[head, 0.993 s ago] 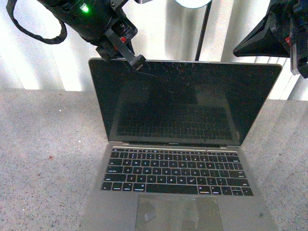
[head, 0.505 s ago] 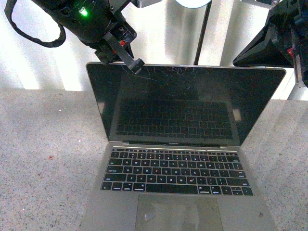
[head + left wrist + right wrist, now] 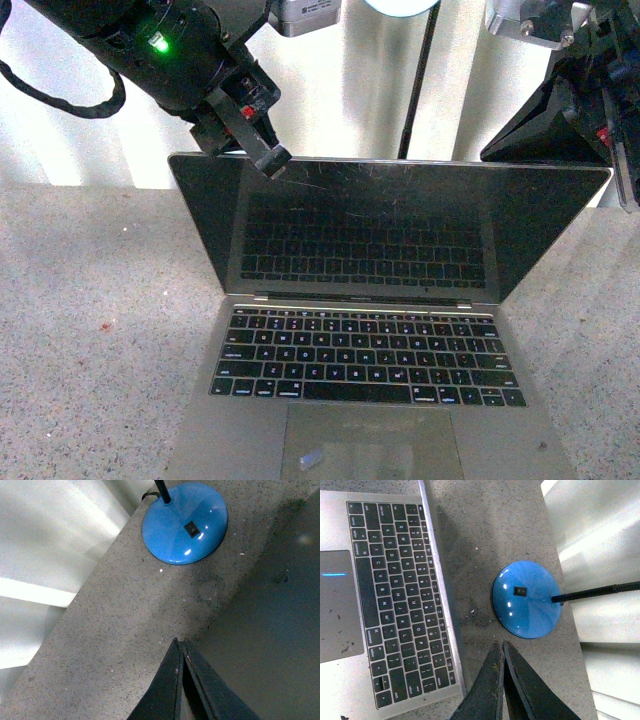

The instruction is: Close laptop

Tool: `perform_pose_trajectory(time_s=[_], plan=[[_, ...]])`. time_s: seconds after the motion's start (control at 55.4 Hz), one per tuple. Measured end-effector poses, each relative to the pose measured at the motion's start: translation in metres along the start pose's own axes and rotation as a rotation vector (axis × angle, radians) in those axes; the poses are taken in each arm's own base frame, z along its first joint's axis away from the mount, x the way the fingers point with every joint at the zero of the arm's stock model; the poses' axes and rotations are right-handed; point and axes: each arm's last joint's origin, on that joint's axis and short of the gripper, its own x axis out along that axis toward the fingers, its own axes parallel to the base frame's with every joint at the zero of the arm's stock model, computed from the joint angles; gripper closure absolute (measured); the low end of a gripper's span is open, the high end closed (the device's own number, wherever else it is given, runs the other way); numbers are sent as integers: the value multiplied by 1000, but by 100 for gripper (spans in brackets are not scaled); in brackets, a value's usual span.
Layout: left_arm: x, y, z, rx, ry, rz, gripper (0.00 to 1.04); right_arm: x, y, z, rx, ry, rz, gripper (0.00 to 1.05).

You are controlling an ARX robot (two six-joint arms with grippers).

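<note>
The grey laptop (image 3: pixel 240 440) stands open on the table, black keys and trackpad towards me. Its black screen (image 3: pixel 380 230) leans forward and mirrors the keyboard. My left gripper (image 3: pixel 272 160) is shut, its tip pressed on the lid's top edge near the left corner. In the left wrist view the shut fingers (image 3: pixel 172 680) sit at the edge of the lid's dark grey back (image 3: pixel 270 630). My right gripper (image 3: pixel 487 155) is shut and empty, hanging above the lid's right part. In the right wrist view it (image 3: pixel 501 645) hovers beside the keyboard (image 3: pixel 395 595).
A blue round lamp base (image 3: pixel 185 522) with a switch stands on the speckled table (image 3: pixel 90 330) behind the laptop; it also shows in the right wrist view (image 3: pixel 527 600). Its black pole (image 3: pixel 420 80) rises behind the screen. White curtains hang beyond the table's far edge.
The lid has tipped forward; its top edge sits lower and wider in the front view. My left gripper has moved down and forward with it. The right gripper has moved down too.
</note>
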Motion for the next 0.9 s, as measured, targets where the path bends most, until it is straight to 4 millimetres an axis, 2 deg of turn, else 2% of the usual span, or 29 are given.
perform_pose_trajectory(time_s=[0.343,0.614,0.903], plan=[[-9,-14,-11,-2,20,-39,101,0,12,-1,-13,12,44,102],[-9,-30,-17,0,28,-86,101,-2,23,-3,-24,23,76,102],[-8,-38,-21,-2,27,-105,101,-2,30,-6,-26,30,95,102]])
